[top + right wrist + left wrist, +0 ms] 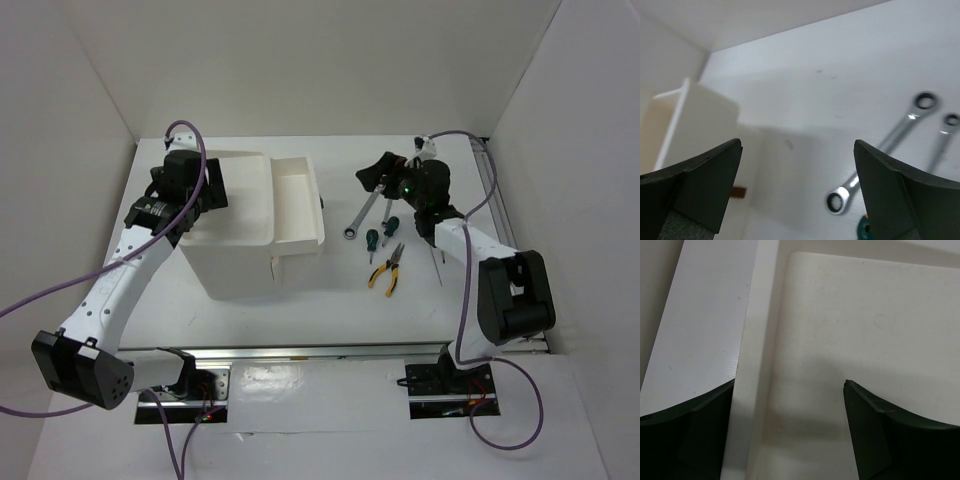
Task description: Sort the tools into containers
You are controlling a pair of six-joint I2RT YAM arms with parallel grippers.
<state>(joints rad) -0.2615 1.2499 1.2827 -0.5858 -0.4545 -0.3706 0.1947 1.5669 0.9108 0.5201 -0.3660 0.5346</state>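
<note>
Top view first: nothing looks sorted yet. The tools all lie loose on the table (300, 310) just right of its centre. There's the silver ratchet wrench (362, 213), two green-handled screwdrivers (380, 236) and the yellow-handled pliers (387, 270) closest to the near edge. The thin screwdrivers (437, 256) are partly tucked under the right arm. The white box (235, 255) sits left of centre, and a drawer (297, 210) sticks out on its right side with nothing in it that I can see. The right gripper (375, 172) hovers over the wrench's far end, and the left gripper (210, 192) hangs above the box's left rim.

Left wrist view: fingers (900, 440) are spread wide with nothing between them. There's just the bare recessed top tray (865, 315) underneath.

Right wrist view: jaws released here too, and empty. The wrench lies below and to the right, and the drawer's brown knob (738, 191) peeks in low on the left.

My read is that it's lining up the first pick, the wrench. That's thin and flat, so the fingers need to straddle the shank and go right down to the surface.

The setting is a plain matte white tabletop with white walls (300, 60) around it and a metal rail (320, 352) along the near edge.
</note>
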